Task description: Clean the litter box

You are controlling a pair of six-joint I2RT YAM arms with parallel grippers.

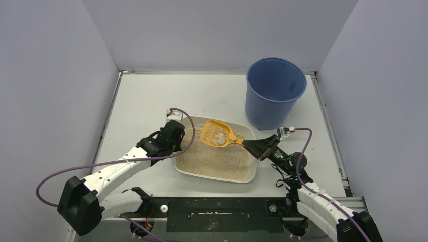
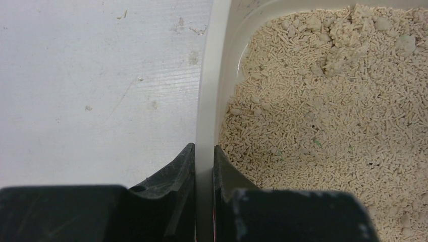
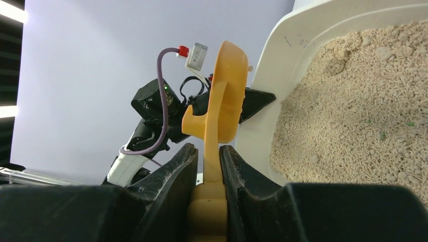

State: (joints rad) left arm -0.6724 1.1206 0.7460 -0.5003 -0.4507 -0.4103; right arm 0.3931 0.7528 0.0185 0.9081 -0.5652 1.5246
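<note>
The table (image 1: pixel 151 101) is carrying everything, and the litter box (image 1: pixel 217 177) is lying near its front middle, filled with beige pellet litter (image 2: pixel 328 126). Beyond the litter box's far right corner, a tall blue bucket (image 1: pixel 275 93) is standing upright, apart from the box.

At the litter box's left wall, the left gripper (image 1: pixel 177 132) is reaching in from the near left. In the left wrist view, the left gripper (image 2: pixel 204 151) is pinching that wall's rim (image 2: pixel 207 101). One finger is sitting outside over the table and the other inside against the litter, so the jaws are closed down to the thickness of the plastic.

Over the litter box's right edge, the right gripper (image 1: pixel 250 145) is pointing inward. Its jaws (image 3: pixel 207 151) are squeezing narrowly on the handle of an orange slotted scoop (image 3: pixel 227 91).

The scoop (image 1: pixel 218 135) is hanging above the far half of the litter box, clear of the litter surface. Its bowl is pointing towards the box's far left corner and is carrying a few pale clumps (image 1: pixel 216 139).
</note>
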